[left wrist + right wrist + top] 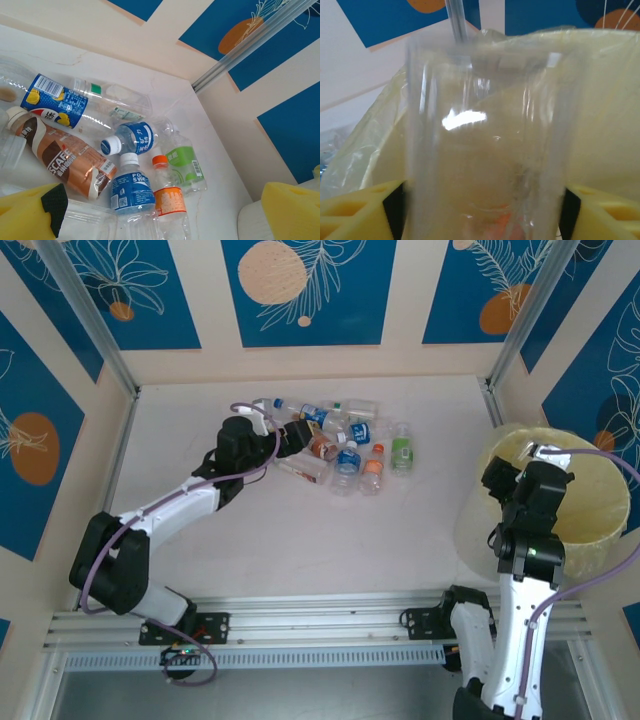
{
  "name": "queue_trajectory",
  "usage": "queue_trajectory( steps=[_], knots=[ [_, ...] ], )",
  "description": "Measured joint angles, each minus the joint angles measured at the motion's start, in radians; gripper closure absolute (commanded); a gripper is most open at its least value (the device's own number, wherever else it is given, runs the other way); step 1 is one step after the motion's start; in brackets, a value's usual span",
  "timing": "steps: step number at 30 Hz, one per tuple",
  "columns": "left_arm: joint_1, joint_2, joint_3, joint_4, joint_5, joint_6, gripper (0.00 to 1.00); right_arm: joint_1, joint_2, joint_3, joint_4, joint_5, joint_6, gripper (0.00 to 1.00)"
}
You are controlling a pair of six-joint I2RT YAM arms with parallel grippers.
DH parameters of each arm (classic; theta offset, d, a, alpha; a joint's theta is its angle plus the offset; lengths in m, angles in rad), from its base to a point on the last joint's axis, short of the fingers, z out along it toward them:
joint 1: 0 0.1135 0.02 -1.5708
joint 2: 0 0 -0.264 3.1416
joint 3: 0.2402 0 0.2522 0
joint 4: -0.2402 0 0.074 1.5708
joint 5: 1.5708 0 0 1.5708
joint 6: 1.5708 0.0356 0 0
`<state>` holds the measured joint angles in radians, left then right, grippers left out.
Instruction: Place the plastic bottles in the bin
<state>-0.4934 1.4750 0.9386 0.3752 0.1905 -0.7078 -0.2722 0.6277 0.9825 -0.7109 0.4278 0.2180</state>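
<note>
1 clear bottle (485, 150) being let go over the bin (600, 515), the rest still heaped.
The right gripper (540, 455) releases the clear bottle from between its yellow pads (350, 215) above the bag-lined bin's rim. The left gripper (290, 440), fingers spread wide, sits at the left edge of the plastic bottles (350, 445) piled far back on the table (300, 540), well apart from the bin.

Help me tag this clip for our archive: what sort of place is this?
Probably a robot test booth in a lab, not a home or shop. The left arm and right arm are bolted to a metal rail; printed blue wall panels box in a table with bottles and a bin.
</note>
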Motion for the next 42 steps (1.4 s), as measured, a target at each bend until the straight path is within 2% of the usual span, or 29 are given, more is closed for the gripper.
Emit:
queue_trajectory(
  steps=[15,19,30,35,39,42],
  knots=[
    [0.009,0.028,0.000,-0.001,0.000,-0.035,0.00,-0.005,-0.002,0.068,-0.045,-0.160,0.009,0.09],
    [0.013,0.037,0.002,-0.001,0.000,-0.046,0.00,-0.005,-0.002,0.095,-0.044,-0.184,0.010,0.01],
    [0.027,0.054,0.003,-0.032,0.000,-0.080,0.00,-0.005,-0.003,0.106,-0.034,-0.265,0.022,0.00],
    [0.045,0.054,0.003,-0.068,-0.011,-0.103,0.00,-0.001,-0.003,0.143,-0.020,-0.381,0.053,0.01],
    [0.067,0.054,-0.010,-0.069,-0.027,-0.133,0.00,0.038,0.017,0.166,0.016,-0.506,0.108,0.00],
    [0.081,0.054,-0.018,-0.086,-0.035,-0.156,0.00,0.137,0.068,0.170,0.050,-0.555,0.139,0.01]
  ],
)
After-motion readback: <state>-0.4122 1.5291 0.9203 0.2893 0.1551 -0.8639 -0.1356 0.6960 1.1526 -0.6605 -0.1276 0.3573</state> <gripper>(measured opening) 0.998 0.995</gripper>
